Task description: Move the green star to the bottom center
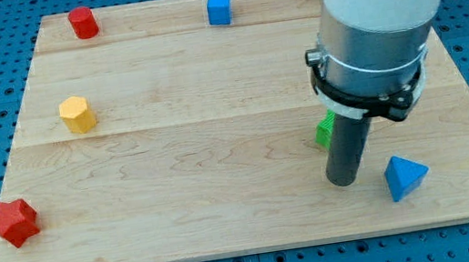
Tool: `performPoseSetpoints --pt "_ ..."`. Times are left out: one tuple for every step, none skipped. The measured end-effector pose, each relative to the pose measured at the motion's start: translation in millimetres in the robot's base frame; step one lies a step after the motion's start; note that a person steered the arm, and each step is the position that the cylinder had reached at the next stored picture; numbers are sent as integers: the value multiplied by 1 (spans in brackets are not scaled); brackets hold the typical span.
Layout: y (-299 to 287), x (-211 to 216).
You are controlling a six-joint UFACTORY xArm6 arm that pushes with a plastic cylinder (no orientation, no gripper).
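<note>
The green star [325,130] lies at the right of the wooden board, mostly hidden behind my rod; only its left edge shows. My tip [345,181] rests on the board just below and slightly right of the green star, seemingly touching or nearly touching it. A blue triangular block [404,177] lies to the right of the tip, a short gap away.
A red cylinder [83,23] and a blue cube [219,9] sit near the view's top edge. A yellow hexagon [77,114] is at the left. A red star [14,223] sits at the bottom left corner. The wooden board [178,185] lies on a blue pegboard.
</note>
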State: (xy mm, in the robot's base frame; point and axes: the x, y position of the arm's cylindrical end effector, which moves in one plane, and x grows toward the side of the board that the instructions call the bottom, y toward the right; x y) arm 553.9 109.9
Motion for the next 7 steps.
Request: performPoseSetpoints --pt "15 0" --pt "22 -1" --pt "23 -17" --pt "34 -31" --pt "67 -45" --pt "61 -54" --pt "43 -54"
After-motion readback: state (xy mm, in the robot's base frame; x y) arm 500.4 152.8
